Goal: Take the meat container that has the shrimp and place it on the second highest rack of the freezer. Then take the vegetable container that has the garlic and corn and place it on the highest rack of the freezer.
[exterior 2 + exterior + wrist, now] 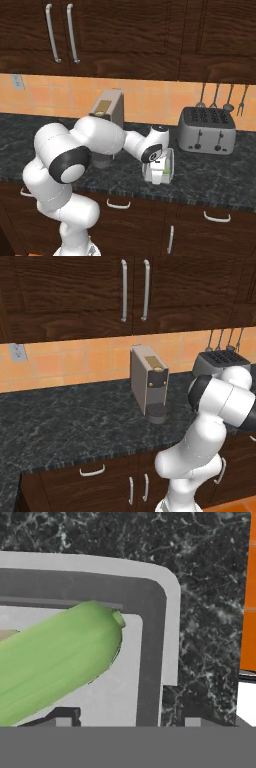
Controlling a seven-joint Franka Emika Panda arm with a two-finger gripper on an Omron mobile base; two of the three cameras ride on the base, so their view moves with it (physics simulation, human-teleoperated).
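Note:
The vegetable container is a shallow white tray with a grey inner wall, standing on the black counter near its front edge. A green ear of corn lies in it, with a pale tan bit at its left end. My gripper points down into the tray's corner. In the hand view the gripper has one dark fingertip inside the tray and the other outside, with the tray's wall between them. The jaws stand apart and do not visibly touch the wall. The meat container and the freezer are out of view.
A grey coffee machine stands just left of the tray and a silver toaster to its right. Utensils hang on the tiled wall. Dark cabinets hang above, and handled drawers sit below the counter. Orange floor lies past the counter edge.

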